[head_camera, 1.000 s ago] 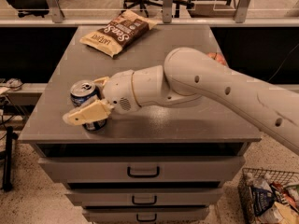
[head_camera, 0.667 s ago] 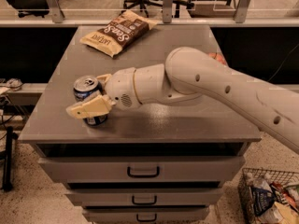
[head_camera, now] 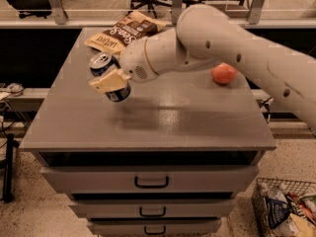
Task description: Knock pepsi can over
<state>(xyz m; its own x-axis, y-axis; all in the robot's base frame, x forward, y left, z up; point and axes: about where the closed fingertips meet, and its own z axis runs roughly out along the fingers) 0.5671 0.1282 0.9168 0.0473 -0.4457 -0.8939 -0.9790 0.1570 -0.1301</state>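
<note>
The pepsi can is blue with a silver top. It is tilted, with its top leaning to the upper left, over the left part of the grey cabinet top. My gripper is shut on the can. One beige finger lies across the can's front, and the other finger is hidden behind it. The can seems to be held slightly off the surface, and its shadow falls below and to the right. My white arm reaches in from the right.
A brown-and-yellow chip bag lies at the back left of the cabinet top. An orange-red round fruit sits at the right, behind my arm. The cabinet front has drawers. A wire basket stands on the floor at lower right. Office chairs stand behind.
The can stood upright near the front left edge with the gripper around it. It is now tipped to the left in the gripper and sits farther back, nearer the chip bag.
</note>
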